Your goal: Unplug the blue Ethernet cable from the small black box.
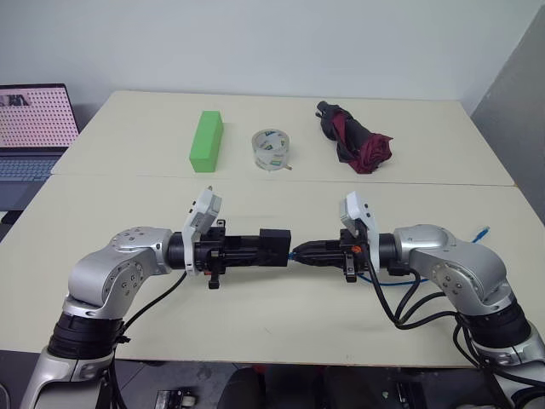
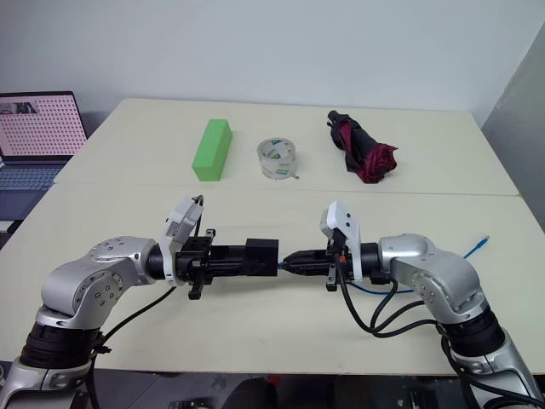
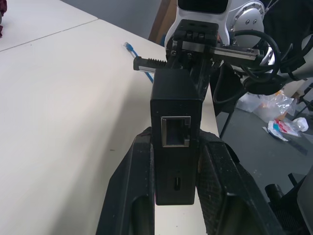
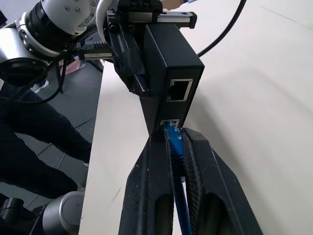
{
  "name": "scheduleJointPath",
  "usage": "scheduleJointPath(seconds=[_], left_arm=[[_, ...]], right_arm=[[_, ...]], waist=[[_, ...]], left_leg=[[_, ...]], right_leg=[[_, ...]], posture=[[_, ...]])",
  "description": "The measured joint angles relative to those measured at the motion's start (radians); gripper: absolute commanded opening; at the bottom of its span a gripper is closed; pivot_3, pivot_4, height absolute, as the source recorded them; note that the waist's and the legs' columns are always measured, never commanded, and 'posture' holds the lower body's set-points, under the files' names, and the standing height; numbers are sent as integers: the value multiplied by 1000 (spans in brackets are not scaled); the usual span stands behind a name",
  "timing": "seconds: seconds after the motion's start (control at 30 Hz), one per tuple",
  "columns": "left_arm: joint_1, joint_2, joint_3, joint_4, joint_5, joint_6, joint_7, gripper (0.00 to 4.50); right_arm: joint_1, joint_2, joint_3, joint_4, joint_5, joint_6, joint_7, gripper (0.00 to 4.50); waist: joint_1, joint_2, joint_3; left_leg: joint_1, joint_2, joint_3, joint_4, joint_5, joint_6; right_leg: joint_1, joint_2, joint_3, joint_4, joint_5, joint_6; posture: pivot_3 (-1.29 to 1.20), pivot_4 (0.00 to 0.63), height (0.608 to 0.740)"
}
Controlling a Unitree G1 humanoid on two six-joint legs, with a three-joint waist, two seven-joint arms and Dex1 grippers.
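The left gripper (image 1: 271,249) is clenched on the small black box (image 1: 275,247), holding it in the air above the near edge of the table (image 1: 281,324), between the two arms. The right gripper (image 1: 300,253) has its jaws pinched on the blue Ethernet cable (image 4: 174,142) right at the plug, which looks still seated in the lower port of the box. To do this well, the box should probably be kept fixed while the plug is drawn straight back along its own line, with the latch tab pressed, without twisting. The plug points toward the robot's left, into the box; the cable's long axis runs crosswise, and its free end (image 1: 483,230) lies on the table behind the right arm.
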Motion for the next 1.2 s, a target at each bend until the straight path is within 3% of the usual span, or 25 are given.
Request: scheduleJointPath(seconds=[0.13, 0.2, 0.4, 1.07, 1.2], left_arm=[[0, 0, 0, -1, 2, -5, -3, 777], [0, 0, -2, -1, 7, -9, -7, 777], [0, 0, -19, -1, 17, -23, -22, 777], [0, -10, -21, -3, 20, -24, -22, 777], [0, -10, -21, -2, 23, -25, -20, 777]], right_arm=[[-17, -1, 2, 18, -4, 2, 23, 36], [-21, 1, 0, 29, 6, 15, 30, 740], [-22, 2, -30, 31, 63, 87, 37, 1970], [41, 47, -46, 3, 73, 120, -67, 1975], [41, 47, -43, 3, 74, 111, -62, 1262]], waist=[[0, 0, 0], [0, 0, 0], [0, 0, 0], [0, 0, 0], [0, 0, 0]], left_leg=[[0, 0, 0, 0, 0, 0], [0, 0, 0, 0, 0, 0], [0, 0, 0, 0, 0, 0], [0, 0, 0, 0, 0, 0], [0, 0, 0, 0, 0, 0]], right_leg=[[0, 0, 0, 0, 0, 0], [0, 0, 0, 0, 0, 0], [0, 0, 0, 0, 0, 0], [0, 0, 0, 0, 0, 0], [0, 0, 0, 0, 0, 0]], posture=[[0, 150, 740], [0, 150, 740], [0, 150, 740], [0, 150, 740], [0, 150, 740]])
